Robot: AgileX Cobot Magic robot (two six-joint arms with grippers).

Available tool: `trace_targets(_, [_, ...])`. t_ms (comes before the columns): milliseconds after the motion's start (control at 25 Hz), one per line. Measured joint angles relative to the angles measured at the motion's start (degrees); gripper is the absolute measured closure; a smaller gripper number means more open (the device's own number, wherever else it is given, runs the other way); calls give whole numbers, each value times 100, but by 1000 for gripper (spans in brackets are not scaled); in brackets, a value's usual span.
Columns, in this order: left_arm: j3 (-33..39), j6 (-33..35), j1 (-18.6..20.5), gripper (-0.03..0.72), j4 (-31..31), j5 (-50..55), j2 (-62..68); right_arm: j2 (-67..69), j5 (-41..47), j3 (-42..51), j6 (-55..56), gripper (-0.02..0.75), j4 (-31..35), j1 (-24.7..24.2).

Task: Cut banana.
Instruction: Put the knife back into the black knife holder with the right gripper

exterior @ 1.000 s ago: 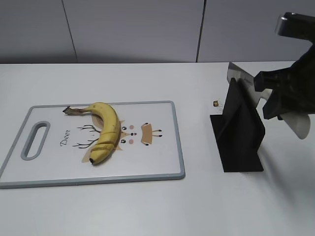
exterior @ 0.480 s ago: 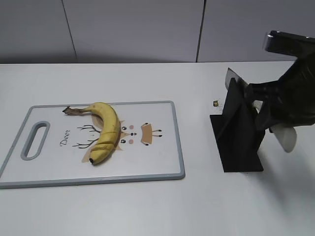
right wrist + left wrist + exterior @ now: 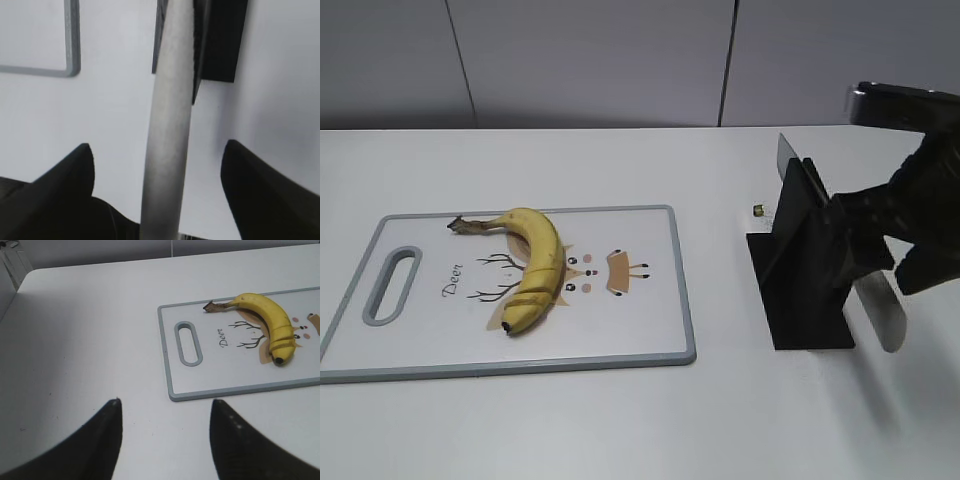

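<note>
The yellow banana (image 3: pixel 535 265) lies on the white cutting board (image 3: pixel 650 330), dark stem at the far left, with cut lines across its near half. It also shows in the left wrist view (image 3: pixel 270 322) on the board (image 3: pixel 170 365). My right gripper (image 3: pixel 875 245) is at the black knife stand (image 3: pixel 805 270). The grey knife (image 3: pixel 880 310) leans through the stand, one end sticking out above it. In the right wrist view the knife (image 3: pixel 170 100) runs between the spread jaws (image 3: pixel 156 150) without touching them. My left gripper (image 3: pixel 165 402) is open and empty over bare table left of the board.
A small dark object (image 3: pixel 758 210) lies on the table just left of the stand. The stand (image 3: pixel 220 40) and a corner of the board (image 3: pixel 72 50) show in the right wrist view. A grey wall stands behind the white table.
My right gripper and the knife have moved down and left at the stand. The knife's lower end has dropped and its upper end has slid further into the stand. The banana has not moved.
</note>
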Motion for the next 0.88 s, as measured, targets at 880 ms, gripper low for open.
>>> trace_targets(880, [0, 0, 0, 145, 0, 0, 0, -5927, 532, 2414, -1358, 145, -9, 0])
